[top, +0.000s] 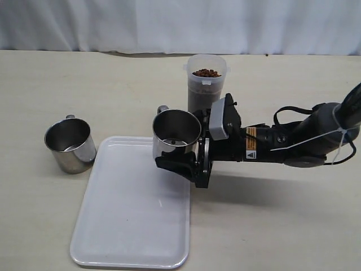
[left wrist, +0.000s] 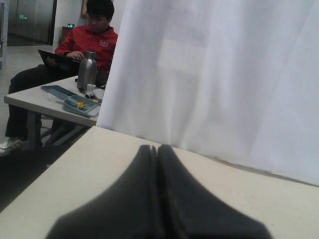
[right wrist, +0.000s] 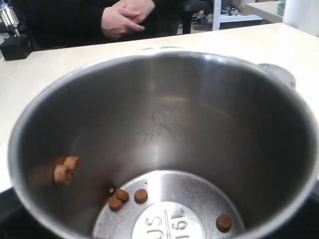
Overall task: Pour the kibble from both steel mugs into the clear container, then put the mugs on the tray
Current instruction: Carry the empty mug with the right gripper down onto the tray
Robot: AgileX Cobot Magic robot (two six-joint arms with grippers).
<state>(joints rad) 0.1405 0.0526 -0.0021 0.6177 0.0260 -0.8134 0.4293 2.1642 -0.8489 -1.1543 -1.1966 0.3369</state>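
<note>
My right gripper (top: 179,153) is shut on one steel mug (top: 176,131), which stands upright over the far right corner of the white tray (top: 132,220). The right wrist view looks into this mug (right wrist: 164,114); only a few kibble pellets (right wrist: 141,195) lie on its bottom. The clear container (top: 204,93) stands just behind the mug, with kibble (top: 206,73) up to near its rim. The other steel mug (top: 70,145) sits on the table left of the tray and looks empty. My left gripper (left wrist: 157,149) is shut on nothing, well above bare tabletop, and is out of the exterior view.
A white curtain (top: 180,25) hangs along the far table edge. The right arm (top: 293,141) lies across the table to the right of the tray. Beyond the table's end a person in red (left wrist: 89,45) sits at another desk.
</note>
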